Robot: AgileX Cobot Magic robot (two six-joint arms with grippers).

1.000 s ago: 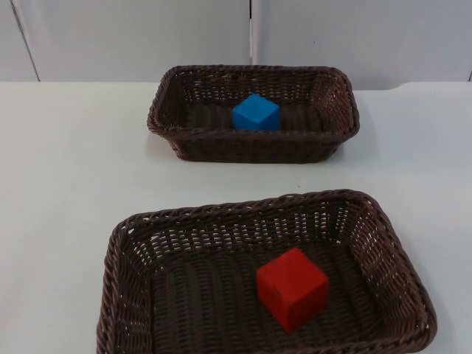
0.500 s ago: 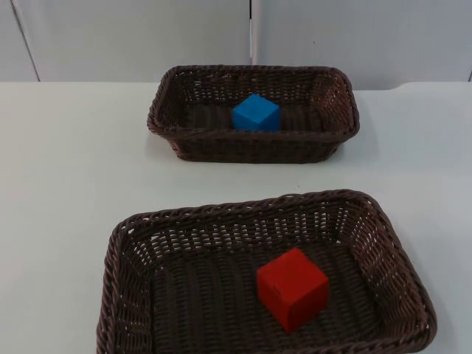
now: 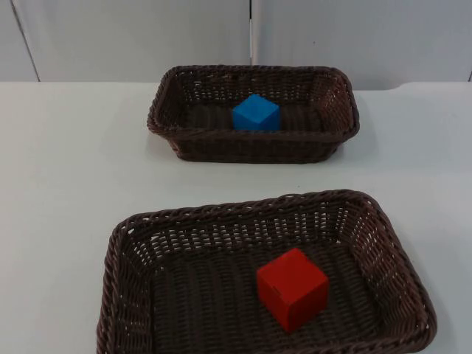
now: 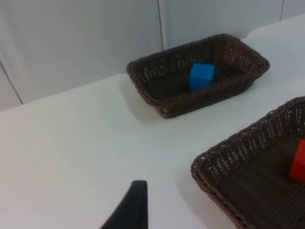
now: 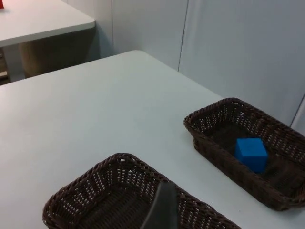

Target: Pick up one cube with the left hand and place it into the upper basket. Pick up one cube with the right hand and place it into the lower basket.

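Left pincer fingertip [image 4: 133, 205] above bare white counter [image 3: 66, 184]; right pincer fingertip [image 5: 163, 207] above lower dark-brown woven basket [image 3: 122, 295]. Grip state: cannot tell. Red cube [image 3: 292, 287] inside lower basket; blue cube [image 3: 256, 113] inside upper dark-brown woven basket [image 3: 166, 122].

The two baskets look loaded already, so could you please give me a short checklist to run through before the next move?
1. Blue cube inside the upper basket: ok, it rests on the basket floor.
2. Red cube inside the lower basket: ok, it sits right of the middle.
3. Both baskets flat on the white table, apart from each other: ok.
4. Loose cubes left on the table: ok, none seen.
5. Left gripper's state: cannot tell; one fingertip shows above bare table.
6. Right gripper's state: cannot tell; one fingertip shows over the lower basket's rim.
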